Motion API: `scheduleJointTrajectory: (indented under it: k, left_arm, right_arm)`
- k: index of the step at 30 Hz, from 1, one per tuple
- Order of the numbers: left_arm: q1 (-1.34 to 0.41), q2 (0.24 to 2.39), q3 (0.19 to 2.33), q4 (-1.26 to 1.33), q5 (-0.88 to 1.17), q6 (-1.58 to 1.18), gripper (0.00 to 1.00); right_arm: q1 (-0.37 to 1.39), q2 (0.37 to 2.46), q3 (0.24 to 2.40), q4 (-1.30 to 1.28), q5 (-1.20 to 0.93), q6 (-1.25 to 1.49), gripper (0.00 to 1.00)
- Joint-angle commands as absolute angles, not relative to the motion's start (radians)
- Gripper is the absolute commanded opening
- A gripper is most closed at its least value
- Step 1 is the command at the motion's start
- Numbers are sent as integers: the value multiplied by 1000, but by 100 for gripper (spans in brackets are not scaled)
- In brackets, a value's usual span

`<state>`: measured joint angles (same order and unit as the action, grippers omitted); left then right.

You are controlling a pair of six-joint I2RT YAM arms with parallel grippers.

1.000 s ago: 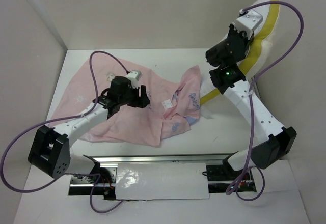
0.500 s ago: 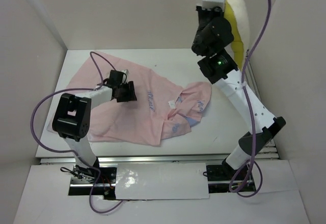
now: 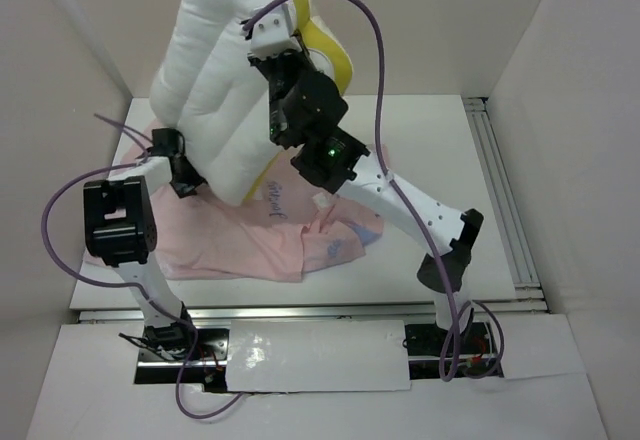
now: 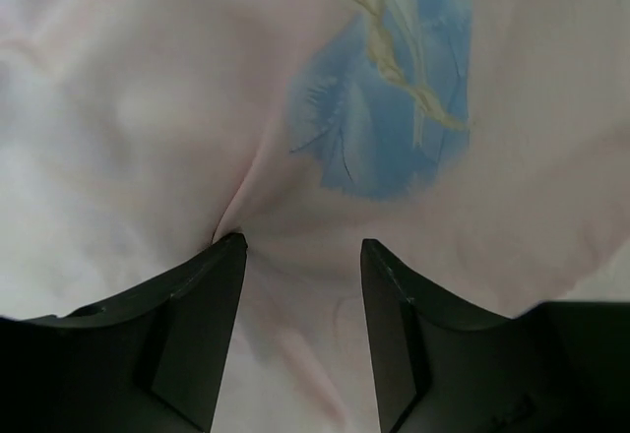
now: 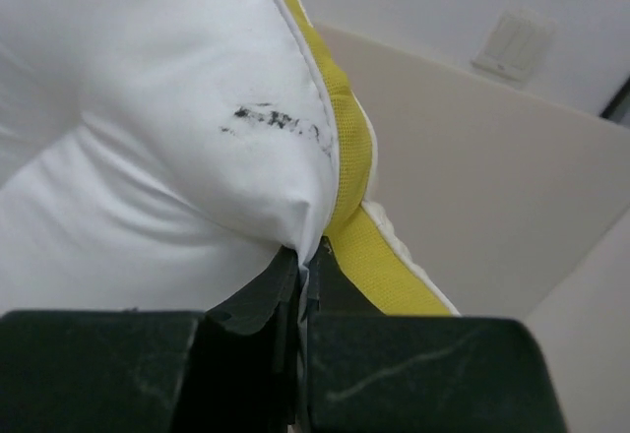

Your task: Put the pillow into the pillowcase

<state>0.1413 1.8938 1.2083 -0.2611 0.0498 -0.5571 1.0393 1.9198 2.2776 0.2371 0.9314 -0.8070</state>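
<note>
The right gripper [image 5: 307,274] is clamped on the yellow-edged seam of the pillow [image 3: 215,70], hanging it at upper left over the flat pillowcase [image 3: 240,245], probably to line it up with the opening, while the left gripper [image 4: 303,248], jaws apart, presses on the pink fabric at centre left.

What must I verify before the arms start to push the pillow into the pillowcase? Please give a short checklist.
1. Right pincer shut on the edge of the large white puffy pillow, beside its yellow seam: ok.
2. Pillow hangs above the thin pink printed fabric pillowcase: ok.
3. Left pincer grips the pillowcase: not ok; its jaws stand apart, cloth showing between them.
4. Pillowcase opening held wide: not ok; neither pincer holds it open.
5. Pillowcase lies flat: not ok; its right part is crumpled.
</note>
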Motion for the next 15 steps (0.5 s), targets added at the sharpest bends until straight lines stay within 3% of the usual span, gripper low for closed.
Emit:
scheduleJointTrajectory:
  k: [1,3,7,8,9,10,11,13,15]
  left_arm:
    - [277,1885,1108,-420,-51,-586,64]
    - [325,1849,1086,-429,-77,-586,63]
    - [394,1773,1068,-442,-46,-588,64]
    - [394,1746,1068,-433,-35,-568,66]
    - [394,1732,1068,-433,-35,-568,66]
    - [381,1721,1068,-433,-26,-568,67]
    - [380,1710,1077,-433,-26,-568,67]
    - [338,1694,1095,-433,-14,-552,67]
    - [293,1664,1108,-433,-14,-538,68]
  right_arm:
    - [942,1756,2158,462,1132,-836,0]
    - [825,1688,1936,425,1201,-673,0]
    - [554,1527,1703,-121,1214,-124,0]
    - [406,1476,1548,-261,1136,140,3]
    - [405,1451,1546,-302,1135,143,3]
    - [358,1430,1495,-326,1009,217,12]
    - [266,1411,1409,-339,924,231,56]
    - [209,1388,1356,-339,777,232,100]
    - [212,1405,1341,-339,675,175,100]
